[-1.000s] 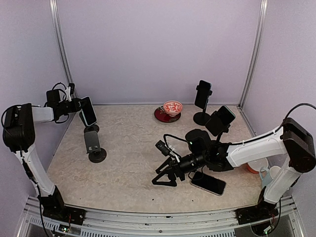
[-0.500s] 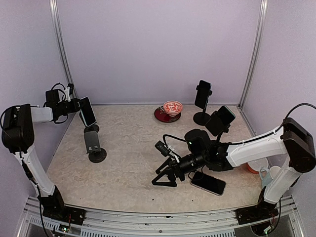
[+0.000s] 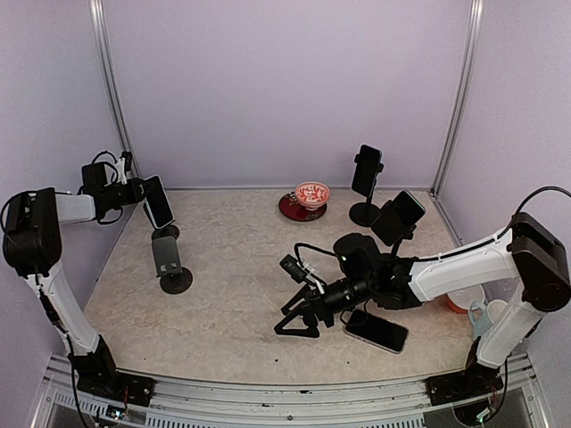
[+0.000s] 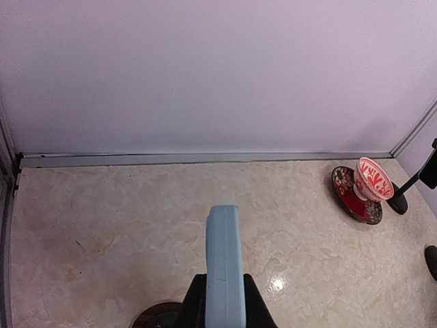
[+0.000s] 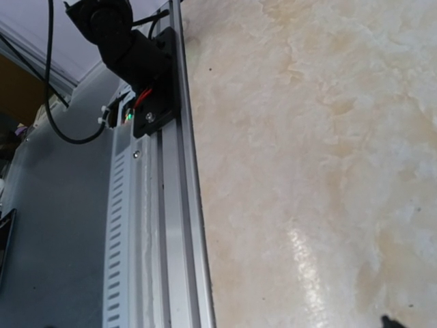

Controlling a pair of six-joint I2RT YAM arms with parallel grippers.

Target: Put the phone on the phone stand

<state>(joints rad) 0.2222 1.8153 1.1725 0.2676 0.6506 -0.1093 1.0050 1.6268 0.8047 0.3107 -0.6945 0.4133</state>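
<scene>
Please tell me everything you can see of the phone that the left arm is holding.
The phone is a slim slab with a dark face and a pale blue edge; the left wrist camera sees it edge-on. The jaws of the left gripper are shut on it. It is held nearly upright, slightly tilted, at the far left, at the rear left stand. Whether they touch cannot be told.

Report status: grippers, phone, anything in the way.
Left gripper shut on phone, at stand, whether touching it cannot be told. Right gripper open, empty. Nothing blocking stand.

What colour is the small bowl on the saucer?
The bowl is white with a red pattern; the left wrist view shows it best.
</scene>
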